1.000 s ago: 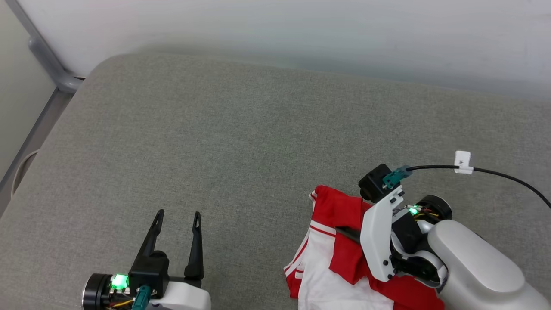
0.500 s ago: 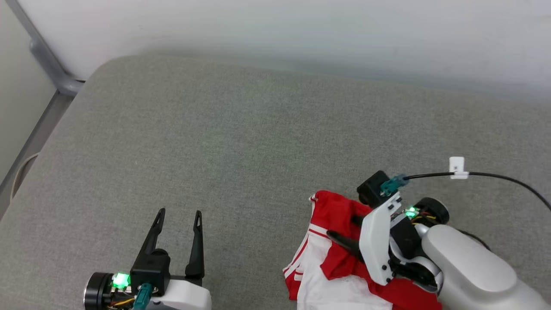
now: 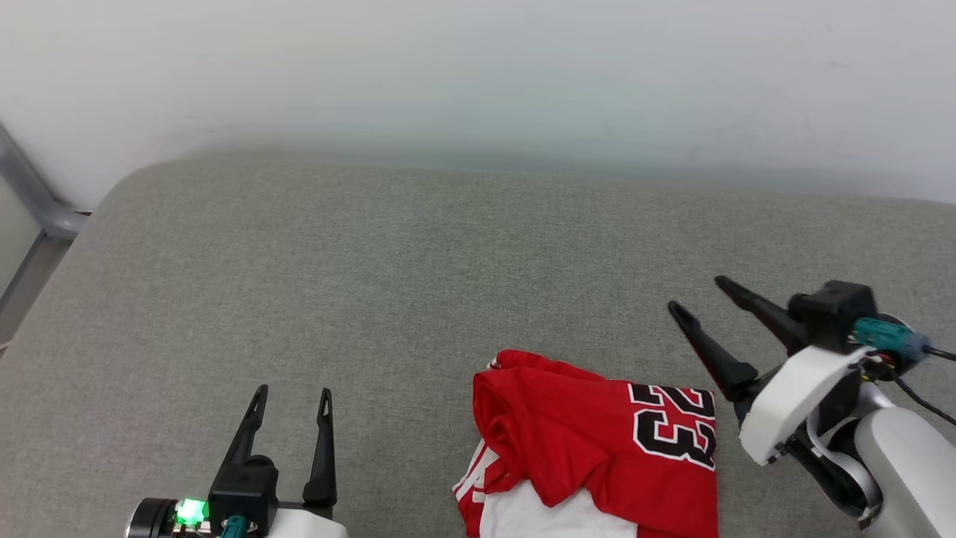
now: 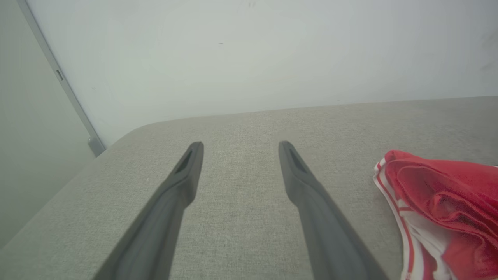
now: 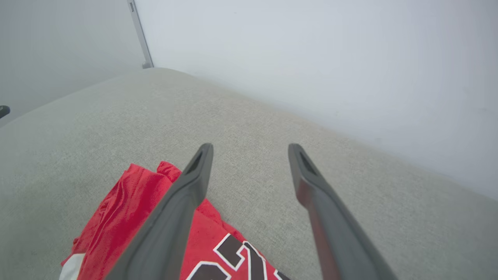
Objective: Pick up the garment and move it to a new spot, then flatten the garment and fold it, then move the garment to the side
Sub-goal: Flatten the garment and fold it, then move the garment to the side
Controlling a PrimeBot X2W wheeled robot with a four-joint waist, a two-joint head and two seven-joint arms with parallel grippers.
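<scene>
Seemingly already folded, if loosely, the rumpled red-and-white jersey T-shirt (image 3: pixel 597 441) lies on the grey fabric cushion (image 3: pixel 373 284); my left gripper (image 3: pixel 293 390) and right gripper (image 3: pixel 699 294) gape empty.

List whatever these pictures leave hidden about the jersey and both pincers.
- Head view: the bottom edge cuts off the lower part of the garment; its own folds hide any print beyond the number 23.
- Left wrist view: the right edge cuts the garment off.
- Right wrist view: a finger of the right pincer covers part of the garment; the bottom edge crops the number.
- Head view: the bottom edge crops the base of the left pincer.
</scene>
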